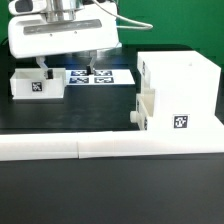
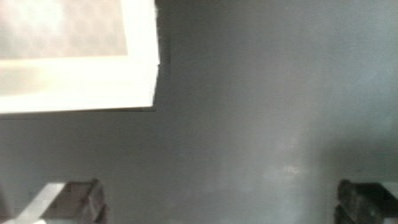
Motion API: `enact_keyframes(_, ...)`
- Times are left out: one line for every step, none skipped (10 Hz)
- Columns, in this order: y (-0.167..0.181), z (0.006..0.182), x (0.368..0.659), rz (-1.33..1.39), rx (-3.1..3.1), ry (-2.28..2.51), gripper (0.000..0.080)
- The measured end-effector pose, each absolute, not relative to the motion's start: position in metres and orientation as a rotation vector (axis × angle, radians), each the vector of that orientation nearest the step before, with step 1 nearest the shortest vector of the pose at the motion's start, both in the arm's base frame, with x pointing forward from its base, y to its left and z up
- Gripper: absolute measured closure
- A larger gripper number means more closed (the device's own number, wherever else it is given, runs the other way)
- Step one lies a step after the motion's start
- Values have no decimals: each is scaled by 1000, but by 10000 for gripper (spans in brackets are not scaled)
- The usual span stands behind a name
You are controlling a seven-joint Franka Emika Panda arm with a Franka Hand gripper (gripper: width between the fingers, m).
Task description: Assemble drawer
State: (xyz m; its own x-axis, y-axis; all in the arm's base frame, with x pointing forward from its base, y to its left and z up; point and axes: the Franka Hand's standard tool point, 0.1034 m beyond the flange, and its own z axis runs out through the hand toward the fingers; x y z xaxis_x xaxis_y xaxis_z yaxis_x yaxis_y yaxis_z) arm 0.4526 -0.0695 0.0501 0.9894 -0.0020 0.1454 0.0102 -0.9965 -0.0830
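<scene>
Hovering by the back edge of the table (image 1: pixel 80 115), my gripper (image 1: pixel 43 68) is spread wide, holding nothing, just beside one small tray (image 1: pixel 33 84); the casing (image 1: pixel 185 85) stands well apart.

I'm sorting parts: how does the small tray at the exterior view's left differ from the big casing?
The tray is small and low, while the casing is far larger and taller. The tray is open on top, but the casing's top is closed. The tray lies at the exterior view's left, the casing at its right. Both are white and carry a black-and-white tag.
</scene>
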Motion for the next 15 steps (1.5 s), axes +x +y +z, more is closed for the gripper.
enact_keyframes(-70,50,453,-223,-3050,-6,151)
enact_keyframes(-69,56,452,-217,-3052,-15,151)
enact_keyframes(-72,60,447,-223,-3061,-9,151)
enact_keyframes(-77,62,432,-206,-3071,1,151)
enact_keyframes(-83,65,418,-177,-3075,-11,151)
enact_keyframes(-86,72,418,-161,-3071,-5,151)
enact_keyframes(-86,73,420,-175,-3074,-6,151)
enact_keyframes(-85,71,419,-167,-3072,-6,151)
enact_keyframes(-85,71,419,-168,-3072,-7,151)
enact_keyframes(-85,71,419,-168,-3072,-7,151)
enact_keyframes(-88,69,417,-185,-3080,-46,151)
enact_keyframes(-94,59,407,-188,-3090,-91,151)
enact_keyframes(-96,55,402,-167,-3086,-121,151)
enact_keyframes(-97,50,399,-155,-3084,-159,151)
enact_keyframes(-97,40,392,-140,-3082,-175,151)
